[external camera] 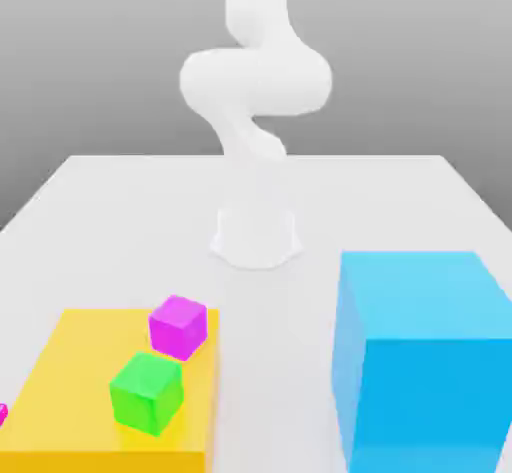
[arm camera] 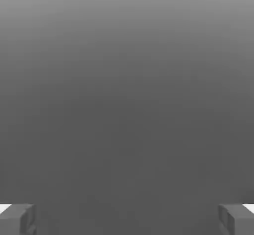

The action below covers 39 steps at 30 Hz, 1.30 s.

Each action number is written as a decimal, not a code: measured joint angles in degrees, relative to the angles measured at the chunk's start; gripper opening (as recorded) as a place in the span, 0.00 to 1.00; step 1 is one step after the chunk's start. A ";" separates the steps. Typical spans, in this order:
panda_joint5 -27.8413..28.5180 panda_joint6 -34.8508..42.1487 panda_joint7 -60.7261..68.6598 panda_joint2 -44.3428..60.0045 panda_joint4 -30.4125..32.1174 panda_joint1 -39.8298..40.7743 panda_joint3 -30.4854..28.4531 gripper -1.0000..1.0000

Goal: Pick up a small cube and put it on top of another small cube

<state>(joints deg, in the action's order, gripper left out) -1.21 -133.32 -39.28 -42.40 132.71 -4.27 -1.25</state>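
Observation:
A small magenta cube (external camera: 178, 325) and a small green cube (external camera: 147, 392) sit side by side on a flat yellow slab (external camera: 70, 381) at the exterior view's front left; the green one is nearer the camera. The white arm (external camera: 256, 91) rises from its base (external camera: 257, 236) at the middle of the table and goes up out of that view. In the hand view my gripper (arm camera: 127, 219) is open, its two grey fingertips (arm camera: 17, 219) far apart with nothing between them, facing a plain grey background.
A big blue block (external camera: 425, 356) stands at the exterior view's front right. A bit of a pink thing (external camera: 2, 413) shows at the left edge. The white table (external camera: 130, 221) stretches between the slab, the block and the arm's base.

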 joint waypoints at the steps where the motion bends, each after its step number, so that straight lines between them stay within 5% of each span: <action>1: -0.49 -0.65 2.81 1.49 0.40 -1.88 -0.55 0.50; 15: -7.63 -8.98 39.75 20.94 5.52 -23.59 -4.80 0.50; 26: -11.23 -15.60 67.16 35.93 9.55 -34.60 -1.67 0.50; 33: -8.08 -20.33 80.73 44.89 12.32 -40.83 1.31 0.50; 39: 0.35 -24.57 87.92 52.15 14.63 -44.15 2.61 0.50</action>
<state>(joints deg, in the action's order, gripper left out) -0.86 -157.89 48.64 9.75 147.35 -48.42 1.36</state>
